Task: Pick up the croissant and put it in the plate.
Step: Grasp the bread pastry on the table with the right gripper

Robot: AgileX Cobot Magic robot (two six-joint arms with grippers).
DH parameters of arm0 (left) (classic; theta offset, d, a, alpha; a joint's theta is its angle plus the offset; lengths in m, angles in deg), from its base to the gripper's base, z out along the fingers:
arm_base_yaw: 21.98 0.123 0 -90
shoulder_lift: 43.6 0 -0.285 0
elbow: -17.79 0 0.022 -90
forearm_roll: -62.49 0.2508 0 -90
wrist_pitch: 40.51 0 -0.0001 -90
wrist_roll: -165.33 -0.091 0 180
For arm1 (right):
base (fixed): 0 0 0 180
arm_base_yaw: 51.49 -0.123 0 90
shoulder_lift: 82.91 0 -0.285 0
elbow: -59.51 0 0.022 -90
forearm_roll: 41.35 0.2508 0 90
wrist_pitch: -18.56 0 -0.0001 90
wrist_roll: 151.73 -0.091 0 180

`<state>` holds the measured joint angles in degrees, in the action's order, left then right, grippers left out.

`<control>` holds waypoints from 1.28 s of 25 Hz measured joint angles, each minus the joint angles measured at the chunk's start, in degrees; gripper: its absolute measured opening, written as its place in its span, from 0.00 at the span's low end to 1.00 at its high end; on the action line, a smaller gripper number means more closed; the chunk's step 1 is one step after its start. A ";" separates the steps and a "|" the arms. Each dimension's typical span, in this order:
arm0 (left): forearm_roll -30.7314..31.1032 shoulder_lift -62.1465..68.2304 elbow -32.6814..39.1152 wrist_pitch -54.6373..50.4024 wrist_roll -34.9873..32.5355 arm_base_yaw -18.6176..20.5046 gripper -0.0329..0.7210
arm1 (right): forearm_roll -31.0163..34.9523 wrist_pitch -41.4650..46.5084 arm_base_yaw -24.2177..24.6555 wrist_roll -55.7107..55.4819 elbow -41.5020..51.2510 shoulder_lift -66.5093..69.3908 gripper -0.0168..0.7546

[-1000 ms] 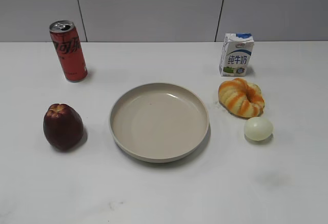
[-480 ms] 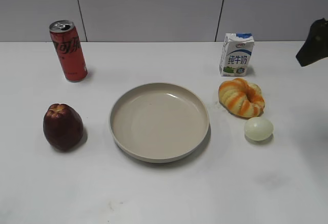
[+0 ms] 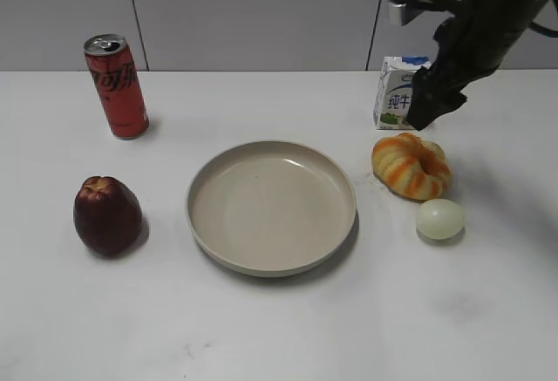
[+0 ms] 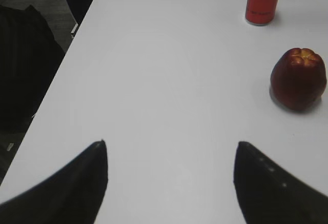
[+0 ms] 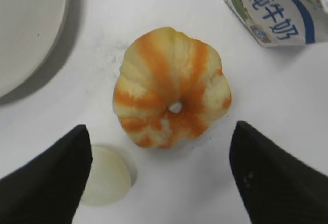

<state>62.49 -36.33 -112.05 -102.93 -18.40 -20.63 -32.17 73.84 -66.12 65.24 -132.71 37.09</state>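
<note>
Black right jaws [image 5: 159, 175] wide open, empty, above croissant [image 5: 171, 95]

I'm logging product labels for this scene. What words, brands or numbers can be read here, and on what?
"纯牛奶": blue characters on the white milk carton, seen in the exterior and right wrist views.
Small logo at the carton's top: too small to read.
White lettering on the red soda can: tilted and blurred, not readable with certainty.
Nothing is written on the plate, croissant, apple or egg.
</note>
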 joint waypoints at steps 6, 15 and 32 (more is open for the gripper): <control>0.00 0.00 0.00 0.00 0.00 0.00 0.82 | -2.09 -1.80 -0.81 0.11 -3.09 8.10 0.84; 0.00 0.00 0.00 0.00 0.00 0.00 0.82 | -2.86 -5.92 -0.81 1.11 -3.32 14.70 0.81; 0.00 0.00 0.00 0.00 0.00 0.00 0.82 | -4.10 0.97 -1.12 -2.01 -10.18 16.46 0.19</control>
<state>62.49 -36.33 -112.05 -102.93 -18.40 -20.63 -36.27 74.81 -67.24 63.23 -142.90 53.56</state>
